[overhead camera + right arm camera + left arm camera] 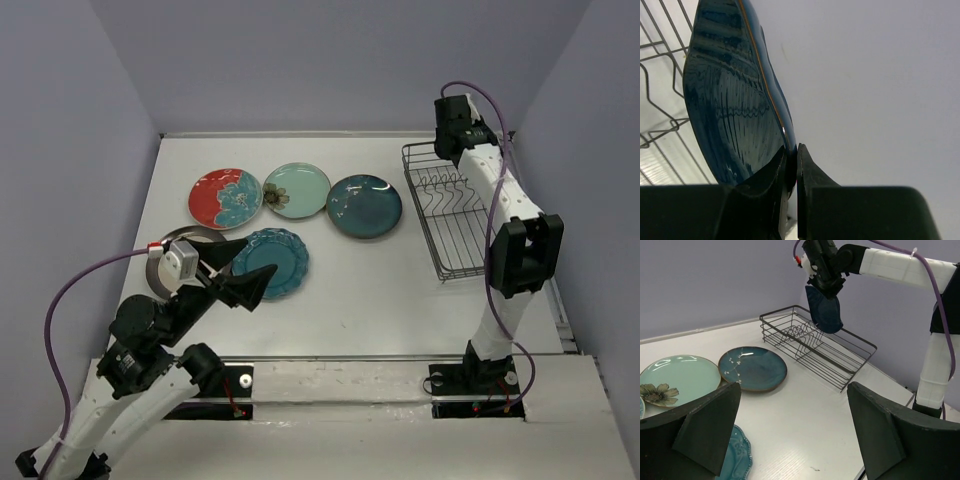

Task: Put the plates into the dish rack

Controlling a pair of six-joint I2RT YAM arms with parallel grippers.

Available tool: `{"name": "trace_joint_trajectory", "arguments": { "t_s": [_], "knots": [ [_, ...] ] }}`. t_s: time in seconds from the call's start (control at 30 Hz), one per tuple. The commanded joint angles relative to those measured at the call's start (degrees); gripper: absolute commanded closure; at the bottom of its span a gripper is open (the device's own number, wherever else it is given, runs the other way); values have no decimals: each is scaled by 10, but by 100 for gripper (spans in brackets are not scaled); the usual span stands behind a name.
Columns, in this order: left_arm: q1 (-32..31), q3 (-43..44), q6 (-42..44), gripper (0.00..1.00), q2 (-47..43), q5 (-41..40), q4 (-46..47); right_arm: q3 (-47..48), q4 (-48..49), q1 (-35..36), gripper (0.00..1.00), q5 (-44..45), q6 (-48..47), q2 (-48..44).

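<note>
White tabletop [360, 290]: right gripper [792, 155] pinches the navy blue plate [730, 110] by its rim, on edge, long axis vertical, above the dish rack [458, 245] tines. Left gripper [252, 268] spread wide, well apart.

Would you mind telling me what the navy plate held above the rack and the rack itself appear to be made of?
Navy plate: probably glazed ceramic; its glossy surface shows sharp reflections and concentric ridges. Dish rack: thin dark metal wire, likely coated, judging by its slim bent rods and dull sheen.
</note>
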Motion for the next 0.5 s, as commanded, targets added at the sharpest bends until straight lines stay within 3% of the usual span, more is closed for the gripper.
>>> {"name": "trace_joint_trajectory", "arguments": {
  "t_s": [0.0, 0.23, 0.47],
  "knots": [
    [-29, 25, 16, 1, -11, -58, -1, -5, 146, -5, 93, 74, -141, -16],
    [-60, 28, 18, 1, -16, -80, -8, -63, 256, -16, 93, 87, -240, -39],
    [-66, 28, 19, 1, -18, -90, -10, -68, 278, -16, 93, 79, -244, -6]
  ]
}}
